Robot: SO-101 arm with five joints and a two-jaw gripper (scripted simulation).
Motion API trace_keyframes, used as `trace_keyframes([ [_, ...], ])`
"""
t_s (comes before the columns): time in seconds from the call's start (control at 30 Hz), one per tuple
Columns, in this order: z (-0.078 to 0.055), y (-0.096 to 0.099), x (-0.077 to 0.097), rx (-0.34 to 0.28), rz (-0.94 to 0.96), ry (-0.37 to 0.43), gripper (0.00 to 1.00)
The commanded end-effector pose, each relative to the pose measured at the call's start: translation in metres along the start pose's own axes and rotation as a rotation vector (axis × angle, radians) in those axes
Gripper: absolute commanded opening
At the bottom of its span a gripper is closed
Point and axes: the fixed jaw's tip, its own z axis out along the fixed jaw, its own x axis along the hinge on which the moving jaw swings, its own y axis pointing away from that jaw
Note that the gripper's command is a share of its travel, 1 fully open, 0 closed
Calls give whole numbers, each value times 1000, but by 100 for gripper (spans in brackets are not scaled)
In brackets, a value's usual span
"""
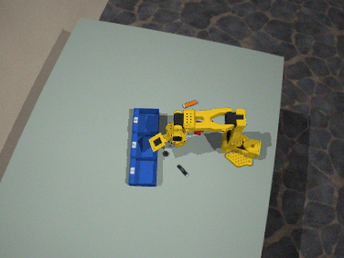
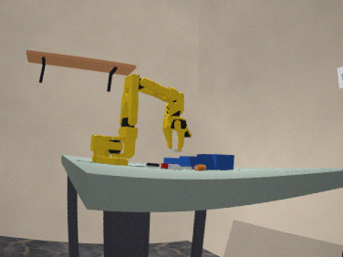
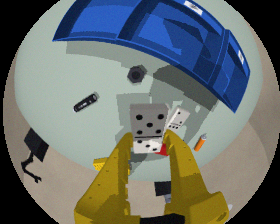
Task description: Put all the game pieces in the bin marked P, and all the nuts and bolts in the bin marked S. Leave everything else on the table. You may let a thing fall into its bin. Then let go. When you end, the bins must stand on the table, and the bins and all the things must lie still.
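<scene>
My gripper (image 1: 158,142) (image 2: 175,149) (image 3: 149,135) is shut on a grey-white domino (image 3: 149,120) with black dots, held above the table in front of the bins. A second white domino (image 3: 177,118) lies on the table below, to the right in the wrist view. A dark hex nut (image 1: 166,154) (image 3: 136,74) lies on the table close to the bins. Three blue bins (image 1: 144,173) (image 2: 223,161) (image 3: 92,22) stand in a row, each with a white label whose letter I cannot read. The bins' insides are partly hidden by the gripper and shadow.
A black stick-like thing (image 1: 183,170) (image 2: 152,165) (image 3: 85,102) lies on the bolder, open side of the nut. An orange cylinder (image 1: 190,103) (image 2: 200,167) (image 3: 200,142) lies on the other side of the arm. A red thing (image 1: 198,133) (image 2: 164,166) (image 3: 163,150) lies partly hidden under the arm.
</scene>
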Motion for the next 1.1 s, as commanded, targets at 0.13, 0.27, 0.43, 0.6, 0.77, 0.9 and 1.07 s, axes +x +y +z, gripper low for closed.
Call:
trace_keyframes([
  [0.13, -9, -4, -10, 16, 28, -47, 0],
  [0.27, -9, -4, -10, 16, 28, -47, 0],
  [0.43, -10, -4, -11, 18, 35, -50, 0],
  [0.6, -13, -6, -17, 21, 58, -63, 0],
  [0.77, -16, -9, -24, 26, 86, -79, 0],
  [0.9, -18, -10, -29, 29, 107, -90, 0],
  [1.07, -21, -13, -35, 32, 134, -106, 0],
])
